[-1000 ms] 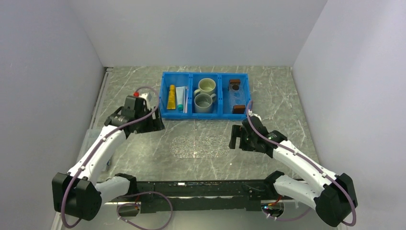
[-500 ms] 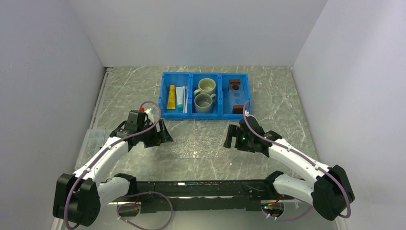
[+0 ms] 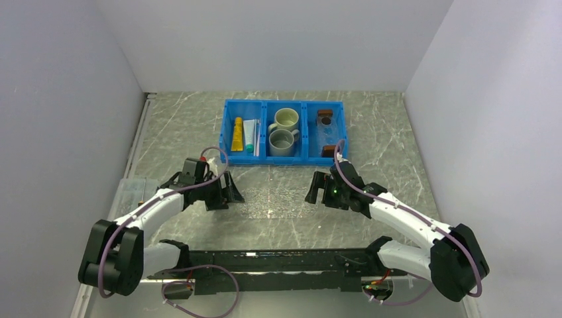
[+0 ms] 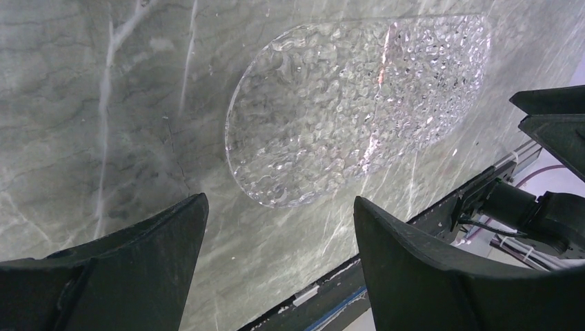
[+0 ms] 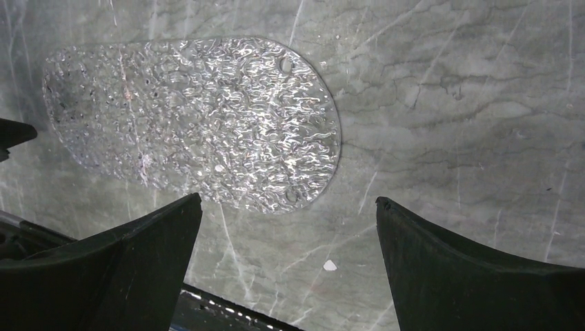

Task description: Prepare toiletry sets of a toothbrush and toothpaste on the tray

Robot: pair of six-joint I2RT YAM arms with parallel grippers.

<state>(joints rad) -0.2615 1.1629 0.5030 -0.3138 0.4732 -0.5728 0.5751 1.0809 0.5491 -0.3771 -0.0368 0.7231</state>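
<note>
A yellow-orange toothpaste tube point(image 3: 236, 134), a white toothpaste tube with a teal cap point(image 3: 249, 135) and a thin pale toothbrush point(image 3: 257, 140) lie in the left compartment of the blue bin point(image 3: 265, 159). The clear tray point(image 3: 325, 132), with a brown block at each end, lies in the bin's right compartment. My left gripper point(image 3: 232, 195) point(image 4: 279, 207) is open and empty, low over the table. My right gripper point(image 3: 312, 189) point(image 5: 290, 203) is open and empty too. Both face a clear, bumpy oval sheet point(image 3: 275, 202) point(image 4: 359, 96) point(image 5: 193, 117) lying flat between them.
Two pale mugs point(image 3: 287, 118) point(image 3: 283, 142) stand in the bin's middle compartment. The black rail point(image 3: 278, 262) of the arm mount runs along the near table edge. White walls close in the left, back and right sides.
Both arms have moved inward and down towards the ends of the oval sheet. Both grippers stay open. Nothing in the bin has moved.
</note>
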